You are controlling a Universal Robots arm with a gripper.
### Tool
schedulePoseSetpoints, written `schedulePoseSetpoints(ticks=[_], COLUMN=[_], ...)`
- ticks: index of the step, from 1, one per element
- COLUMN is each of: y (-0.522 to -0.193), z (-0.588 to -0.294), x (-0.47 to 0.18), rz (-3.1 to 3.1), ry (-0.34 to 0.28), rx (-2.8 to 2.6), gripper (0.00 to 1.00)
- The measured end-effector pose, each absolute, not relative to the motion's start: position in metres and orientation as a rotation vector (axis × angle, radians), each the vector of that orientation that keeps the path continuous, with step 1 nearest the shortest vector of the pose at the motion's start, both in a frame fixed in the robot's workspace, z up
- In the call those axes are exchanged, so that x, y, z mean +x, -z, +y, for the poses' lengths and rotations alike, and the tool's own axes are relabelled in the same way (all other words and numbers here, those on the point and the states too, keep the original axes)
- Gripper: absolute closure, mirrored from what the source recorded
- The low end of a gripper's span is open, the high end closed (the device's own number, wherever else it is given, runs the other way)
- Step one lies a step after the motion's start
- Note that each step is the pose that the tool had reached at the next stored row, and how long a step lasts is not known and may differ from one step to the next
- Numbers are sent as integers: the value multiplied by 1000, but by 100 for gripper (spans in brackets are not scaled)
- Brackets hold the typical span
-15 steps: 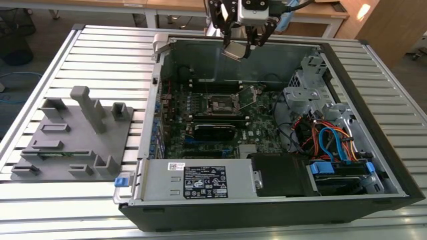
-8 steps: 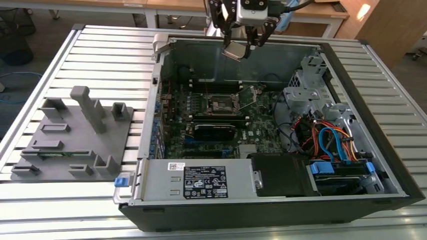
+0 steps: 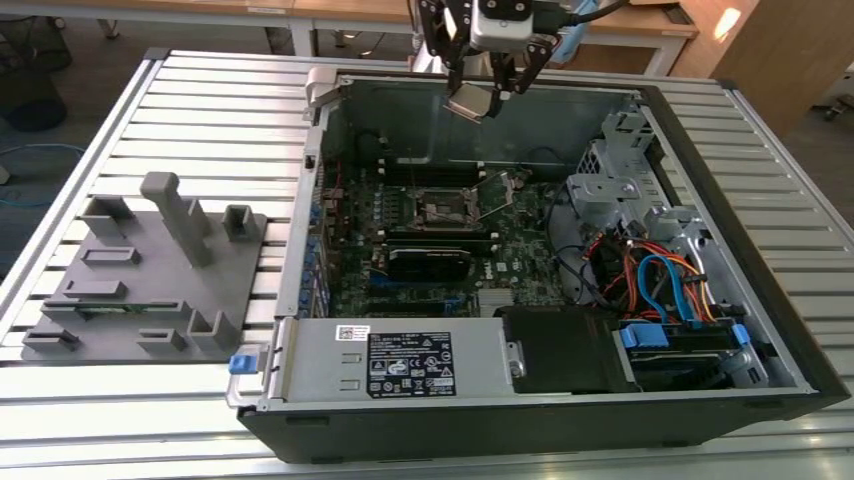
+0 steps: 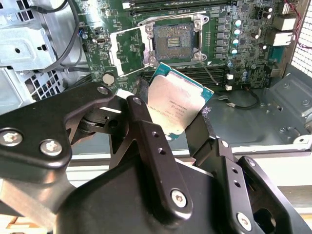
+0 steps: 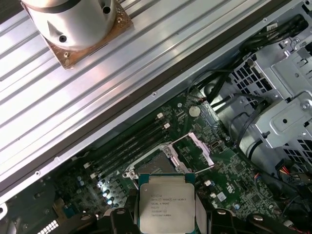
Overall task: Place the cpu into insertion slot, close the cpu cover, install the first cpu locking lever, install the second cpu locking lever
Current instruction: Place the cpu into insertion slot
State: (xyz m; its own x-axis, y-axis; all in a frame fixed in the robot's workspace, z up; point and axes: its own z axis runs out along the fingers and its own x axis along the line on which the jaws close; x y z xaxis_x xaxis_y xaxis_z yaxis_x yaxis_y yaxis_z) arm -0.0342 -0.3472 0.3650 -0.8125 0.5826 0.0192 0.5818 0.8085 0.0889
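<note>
**The cpu is pinched in the gripper, above the open socket**

The cpu (image 4: pixel 178 100) is in the air and touches nothing but the gripper (image 4: pixel 170 117). The two black fingers (image 4: pixel 146 131) press on opposite edges of the chip, so the pincer is closed on it. In both wrist views the silver-grey top of the chip (image 5: pixel 166 207) faces the camera. In the exterior view the cpu (image 3: pixel 471 102) hangs tilted under the gripper (image 3: pixel 487 92), near the far wall of the computer case (image 3: pixel 534 415) and well above the motherboard (image 3: pixel 400 255).

The insertion slot (image 4: pixel 175 40) is below the chip and apart from it. Its dark square contact field lies bare inside the silver rim. The cpu cover (image 4: pixel 127 48), a thin metal frame with a square window, is swung away on its hinge and lies just beside the slot. In the first wrist view the slot (image 5: pixel 156 168) shows just past the edge of the chip, with the cover (image 5: pixel 195 146) opened next to it. Long black memory slots (image 5: pixel 126 146) run beside the socket.

In the exterior view the slot (image 3: pixel 445 209) sits in the far half of the board. The labelled power supply box (image 3: pixel 400 365) is at the near wall of the case. The case lies on a slatted metal table (image 3: pixel 214 100), and a grey fixture tray (image 3: pixel 147 290) rests on the table at the exterior view's left.
</note>
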Motion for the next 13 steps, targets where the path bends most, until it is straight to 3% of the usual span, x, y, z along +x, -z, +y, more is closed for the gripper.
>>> schedulePoseSetpoints(ticks=[13], y=[-365], z=[-347], x=[-34], rz=[2976], ry=[-142], rx=[967], gripper=[46])
